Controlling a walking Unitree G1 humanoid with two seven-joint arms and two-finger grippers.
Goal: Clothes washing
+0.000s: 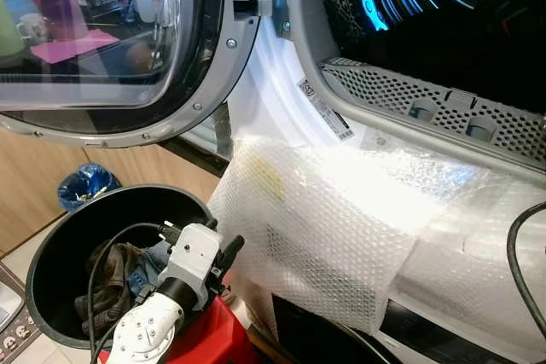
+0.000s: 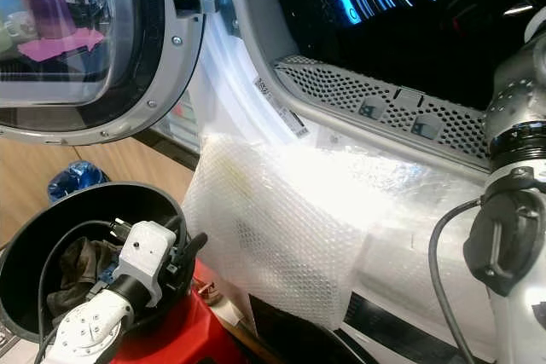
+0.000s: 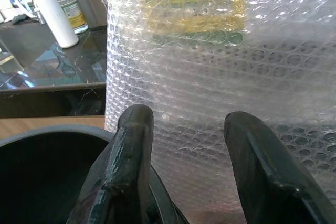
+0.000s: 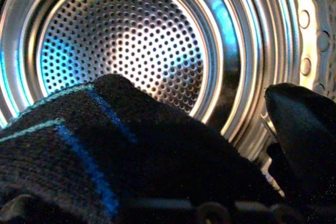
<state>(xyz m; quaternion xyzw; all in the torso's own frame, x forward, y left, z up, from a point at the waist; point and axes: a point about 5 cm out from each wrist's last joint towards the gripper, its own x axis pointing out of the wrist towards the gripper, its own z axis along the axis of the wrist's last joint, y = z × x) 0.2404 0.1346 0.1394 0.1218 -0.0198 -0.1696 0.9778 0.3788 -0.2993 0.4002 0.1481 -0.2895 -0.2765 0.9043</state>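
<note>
The washing machine's door (image 1: pixel 102 40) stands swung open to the left, and the dark drum opening (image 1: pixel 444 14) glows with blue light. My right arm (image 2: pixel 512 210) reaches up into it. Inside, the right gripper (image 4: pixel 220 129) faces the perforated steel drum (image 4: pixel 126 51), its fingers apart, with a dark knit garment with blue stripes (image 4: pixel 105 145) draped over one finger. A black bucket (image 1: pixel 51 245) at lower left holds brown and blue clothes (image 1: pixel 111 283). My left gripper (image 1: pixel 223 257) hovers open and empty at the bucket's right rim.
Bubble wrap (image 1: pixel 324 210) covers the machine's front below the opening, close ahead of the left fingers (image 3: pixel 131 145). A red object (image 1: pixel 213 334) lies under the left wrist. A blue bag (image 1: pixel 85 185) sits on the floor behind the bucket.
</note>
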